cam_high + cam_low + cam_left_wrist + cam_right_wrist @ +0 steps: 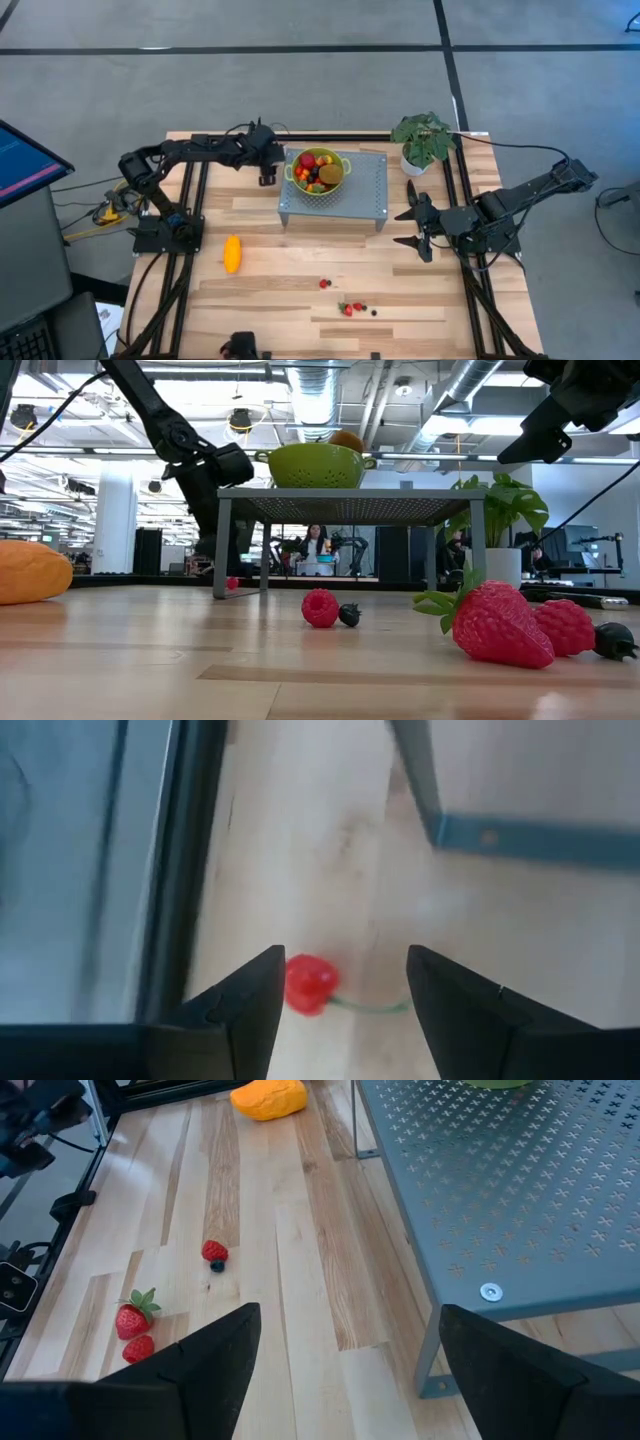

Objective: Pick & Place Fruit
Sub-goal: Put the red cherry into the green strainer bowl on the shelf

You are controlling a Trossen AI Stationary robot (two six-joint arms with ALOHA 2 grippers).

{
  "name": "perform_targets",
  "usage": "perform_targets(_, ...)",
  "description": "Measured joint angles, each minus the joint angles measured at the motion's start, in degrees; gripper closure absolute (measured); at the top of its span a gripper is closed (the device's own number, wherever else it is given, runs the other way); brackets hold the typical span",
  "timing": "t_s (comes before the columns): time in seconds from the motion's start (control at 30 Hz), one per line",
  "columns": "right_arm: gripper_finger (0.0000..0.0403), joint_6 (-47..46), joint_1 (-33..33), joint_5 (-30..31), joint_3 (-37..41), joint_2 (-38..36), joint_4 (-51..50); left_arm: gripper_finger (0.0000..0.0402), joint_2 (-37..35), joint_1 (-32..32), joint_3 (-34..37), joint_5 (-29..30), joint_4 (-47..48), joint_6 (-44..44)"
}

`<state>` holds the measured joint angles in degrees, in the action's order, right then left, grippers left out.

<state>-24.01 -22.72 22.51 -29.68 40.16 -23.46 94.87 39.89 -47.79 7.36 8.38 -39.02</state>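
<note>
Cherry (310,984) lies on the bench (300,300) just beyond the left gripper (340,982), between its parted, empty fingers (245,1010); right gripper (345,1355) waits wide open.

Two black jointed arms, wedge-shaped black fingers (215,1360).

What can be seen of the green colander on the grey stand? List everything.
The green colander is a round, lime-green bowl with a small handle on each of two opposite sides and a ring foot beneath, seemingly plastic or enamelled. It stands upright on the perforated grey metal stand, toward its left half, at the back of the table. It holds a heap of fruit: red, orange, yellow and brownish pieces. The left gripper hangs open just beside it, not touching; nothing else touches it.
</note>
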Motion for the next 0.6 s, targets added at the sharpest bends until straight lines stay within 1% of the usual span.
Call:
perform_targets(0.1,0.0101,0.0,0.0,-0.01,0.01,0.0,0.0,0.0197,0.0,1.12,0.0,-1.86,-0.44,10.77)
perform_targets(0.27,0.0101,0.01,-0.01,-0.01,0.0,0.0,-0.01,0.0197,0.0,3.07,0.0,-1.62,-1.32,26.67)
perform_targets(0.43,0.0101,0.02,0.0,0.01,0.01,0.0,0.0,0.0197,0.11,4.6,0.0,-1.49,-1.65,37.69)
perform_targets(0.53,0.0101,0.01,0.0,0.0,0.0,0.0,-0.01,0.0197,1.38,4.5,0.0,-1.44,-2.15,41.79)
perform_targets(0.6,0.0101,0.0,0.0,-0.01,0.01,0.0,-0.02,0.0197,3.14,3.91,0.0,-2.4,-2.97,43.27)
